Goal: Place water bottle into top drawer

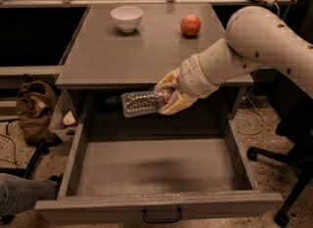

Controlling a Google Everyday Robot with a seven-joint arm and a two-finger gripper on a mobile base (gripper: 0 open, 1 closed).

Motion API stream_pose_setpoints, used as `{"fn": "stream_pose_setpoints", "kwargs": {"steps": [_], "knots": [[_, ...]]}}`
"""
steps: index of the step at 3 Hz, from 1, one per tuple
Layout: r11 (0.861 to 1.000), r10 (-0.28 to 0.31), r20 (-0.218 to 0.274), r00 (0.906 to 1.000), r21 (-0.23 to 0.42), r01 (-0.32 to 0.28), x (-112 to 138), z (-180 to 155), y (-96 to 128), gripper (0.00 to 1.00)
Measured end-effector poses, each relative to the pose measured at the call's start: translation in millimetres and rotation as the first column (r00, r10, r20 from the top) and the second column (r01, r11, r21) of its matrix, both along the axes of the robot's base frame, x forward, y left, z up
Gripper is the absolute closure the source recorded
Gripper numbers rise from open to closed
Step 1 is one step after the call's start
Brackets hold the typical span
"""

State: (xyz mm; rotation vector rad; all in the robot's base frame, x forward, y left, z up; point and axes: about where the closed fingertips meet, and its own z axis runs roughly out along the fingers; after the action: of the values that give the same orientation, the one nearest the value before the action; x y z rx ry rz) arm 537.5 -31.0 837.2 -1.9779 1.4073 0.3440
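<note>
Horizontally, the water bottle (pixel 141 103) is clamped in the gripper (pixel 165 96) at the desk's (pixel 146 51) front edge, above the open top drawer (pixel 156 204)

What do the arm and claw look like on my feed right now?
The arm is a thick, smooth off-white shell with rounded segments and a few small dark dots on its upper part. A paler ringed cuff leads to the claw, which has chunky yellowish-tan fingers and sits over the open top drawer. No loose cables show on it.

Cream tool (pixel 167 98) over grey drawer (pixel 156 171) holds clear ribbed bottle (pixel 138 103).
</note>
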Motion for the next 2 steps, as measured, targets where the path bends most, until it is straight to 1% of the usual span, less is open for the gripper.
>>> {"fn": "stream_pose_setpoints", "kwargs": {"steps": [1,2], "knots": [[0.998,0.009,0.026,0.9996,0.064,-0.011,4,-17,14,1.00],[0.987,0.029,-0.006,0.9996,0.159,-0.027,31,-57,36,1.00]]}}
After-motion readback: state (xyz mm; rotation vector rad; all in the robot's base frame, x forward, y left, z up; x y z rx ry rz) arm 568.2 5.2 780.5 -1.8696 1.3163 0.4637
